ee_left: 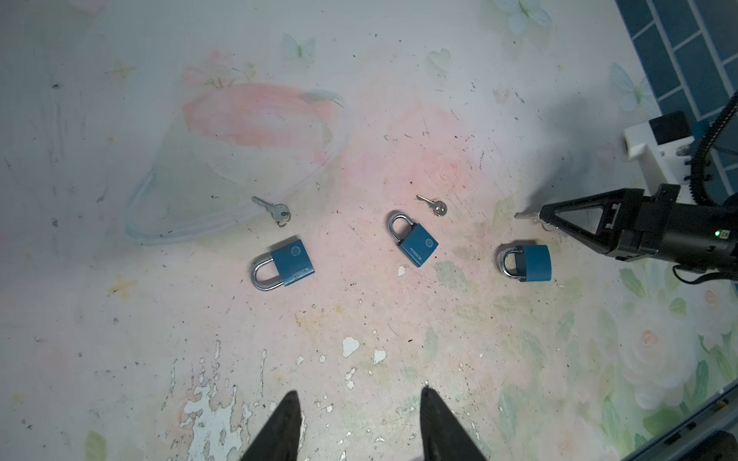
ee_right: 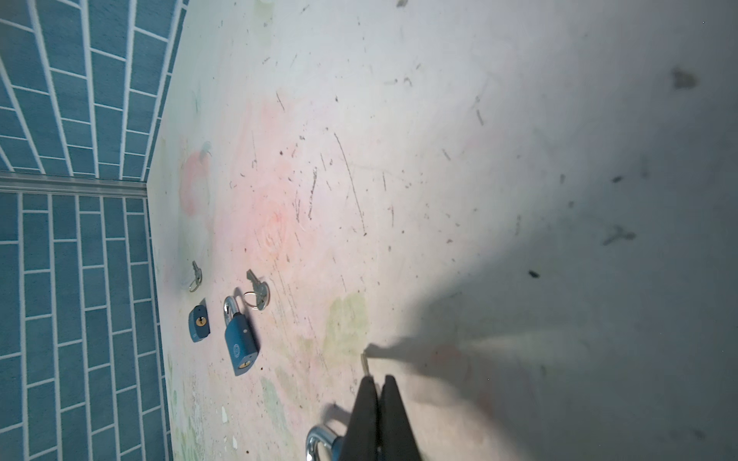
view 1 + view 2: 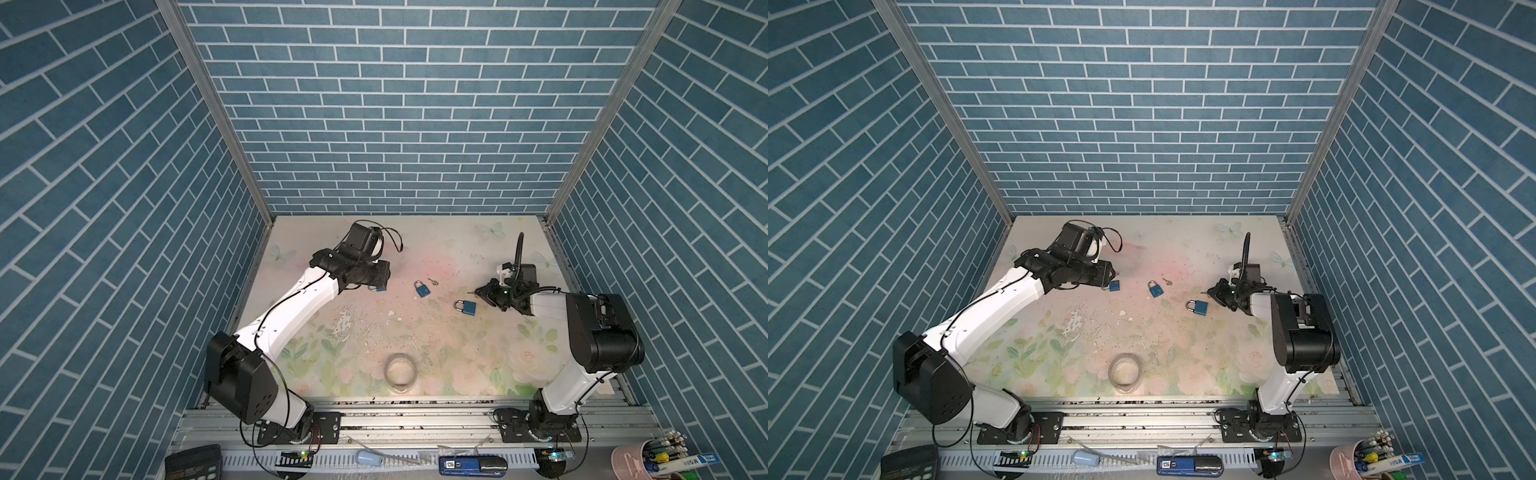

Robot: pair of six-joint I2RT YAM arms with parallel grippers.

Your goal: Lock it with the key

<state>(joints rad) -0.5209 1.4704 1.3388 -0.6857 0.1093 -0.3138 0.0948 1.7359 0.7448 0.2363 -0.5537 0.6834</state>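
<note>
1. Pinching a key (image 2: 364, 365) between its pressed-together tips, the right gripper (image 2: 377, 381) is hovering low over the bench (image 3: 415, 332).
2. The padlock (image 3: 466, 306) is lying just beside that gripper, toward the bench's front edge, with its shackle pointing toward the middle and its body toward the right arm.
3. The key is pointing the same way as the shackle, so the keyhole end is probably facing the gripper.
4. The left gripper (image 1: 359, 393) is hanging spread and empty, farther off, near a second padlock (image 1: 287, 265).

"50" on blue device (image 3: 471, 464), padlock (image 1: 417, 244) print illegible
</note>
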